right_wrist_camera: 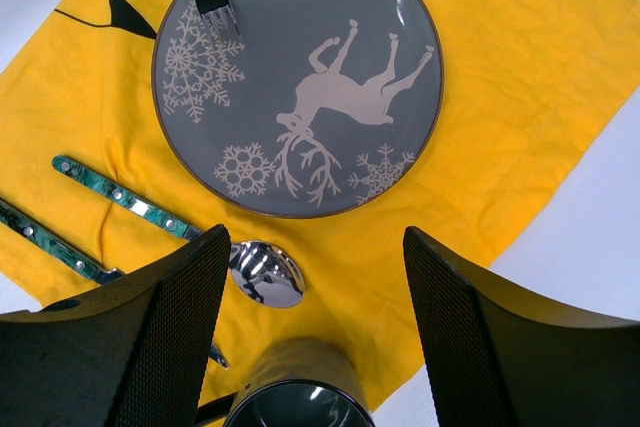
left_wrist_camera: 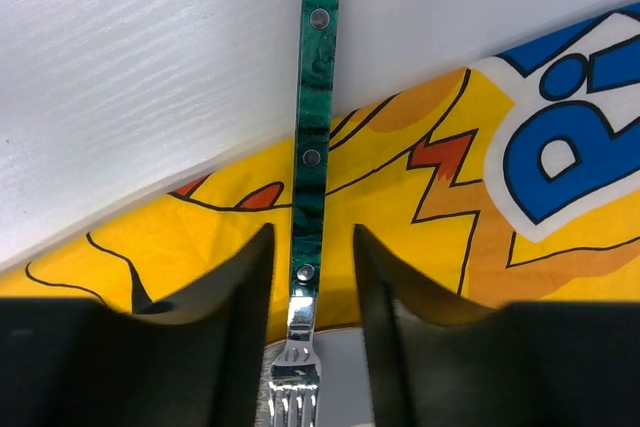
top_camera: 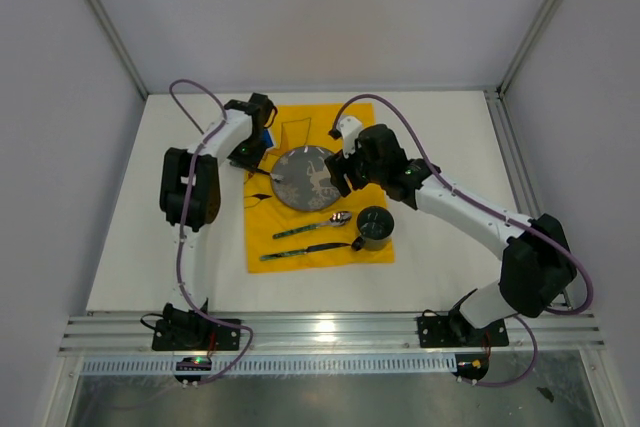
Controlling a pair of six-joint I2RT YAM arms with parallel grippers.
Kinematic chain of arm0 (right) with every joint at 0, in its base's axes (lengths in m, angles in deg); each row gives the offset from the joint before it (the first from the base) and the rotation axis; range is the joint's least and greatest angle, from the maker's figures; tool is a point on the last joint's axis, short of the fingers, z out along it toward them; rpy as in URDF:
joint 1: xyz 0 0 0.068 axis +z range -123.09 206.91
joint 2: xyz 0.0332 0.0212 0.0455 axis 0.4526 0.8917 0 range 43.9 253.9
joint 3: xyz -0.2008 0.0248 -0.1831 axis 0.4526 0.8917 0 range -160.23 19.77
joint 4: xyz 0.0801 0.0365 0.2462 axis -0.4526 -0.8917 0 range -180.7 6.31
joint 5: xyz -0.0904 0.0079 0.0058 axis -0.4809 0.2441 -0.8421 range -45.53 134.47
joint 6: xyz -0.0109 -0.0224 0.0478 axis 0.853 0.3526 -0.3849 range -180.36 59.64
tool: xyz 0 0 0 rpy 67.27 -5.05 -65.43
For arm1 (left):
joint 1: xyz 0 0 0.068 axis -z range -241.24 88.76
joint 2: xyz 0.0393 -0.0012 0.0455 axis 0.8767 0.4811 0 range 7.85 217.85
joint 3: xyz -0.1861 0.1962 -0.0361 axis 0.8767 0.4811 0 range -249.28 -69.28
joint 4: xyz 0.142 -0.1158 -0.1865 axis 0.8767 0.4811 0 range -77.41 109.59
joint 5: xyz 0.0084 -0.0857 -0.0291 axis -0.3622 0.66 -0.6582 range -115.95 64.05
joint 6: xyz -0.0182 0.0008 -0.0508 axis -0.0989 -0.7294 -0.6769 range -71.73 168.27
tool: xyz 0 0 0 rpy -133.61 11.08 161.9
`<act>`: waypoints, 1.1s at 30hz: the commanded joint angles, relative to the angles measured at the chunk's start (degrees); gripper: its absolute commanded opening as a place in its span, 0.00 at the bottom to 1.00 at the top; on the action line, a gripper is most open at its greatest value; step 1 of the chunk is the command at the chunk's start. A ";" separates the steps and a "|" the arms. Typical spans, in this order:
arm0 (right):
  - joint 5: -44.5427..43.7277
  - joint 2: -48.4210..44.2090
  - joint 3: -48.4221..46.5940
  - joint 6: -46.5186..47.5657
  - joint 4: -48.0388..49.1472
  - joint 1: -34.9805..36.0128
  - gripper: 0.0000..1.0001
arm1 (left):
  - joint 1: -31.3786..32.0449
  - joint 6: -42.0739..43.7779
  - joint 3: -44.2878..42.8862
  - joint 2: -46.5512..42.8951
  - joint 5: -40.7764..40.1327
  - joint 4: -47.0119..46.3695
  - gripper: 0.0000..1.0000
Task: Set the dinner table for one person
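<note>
Two tools are shown over a place setting laid on a yellow cartoon-printed cloth (top_camera: pixel 350 122), spread at the middle of the white desk (top_camera: pixel 450 117) and nearer its far edge; the desk's longer side appears to run left to right. At left, the left tool (left_wrist_camera: pixel 309 239) is set astride a green-handled fork (left_wrist_camera: pixel 312 147). Its fingers stand close on either side of the handle with slivers of cloth visible between, so nothing is gripped. The fork's long axis is aimed from the plate toward the desk's far left corner. Its tines are propped on the left rim of the grey reindeer plate (right_wrist_camera: pixel 400 67), and its handle end is carried past the cloth's edge onto bare desk. That crooked perch suggests the fork is to be taken up and laid straight beside the plate. Nearer the near edge, a spoon (right_wrist_camera: pixel 265 272) and knife (top_camera: pixel 300 251) are laid side by side, handles leftward, with a dark cup (top_camera: pixel 375 228) just to their right. At right, the right tool (right_wrist_camera: pixel 316 239) is held wide and empty above spoon and cup, likely parked clear.
</note>
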 commanded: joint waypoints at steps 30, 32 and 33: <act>-2.46 1.36 -1.43 0.66 1.06 -0.10 0.74 | -1.29 1.52 -1.63 2.12 0.18 1.24 0.38; -2.46 1.45 -1.52 0.57 1.06 -0.10 0.74 | -1.29 1.60 -1.63 2.12 0.18 1.07 0.31; -2.46 1.54 -1.52 0.57 1.06 -0.10 0.74 | -1.29 1.78 -1.55 2.12 0.18 0.98 0.20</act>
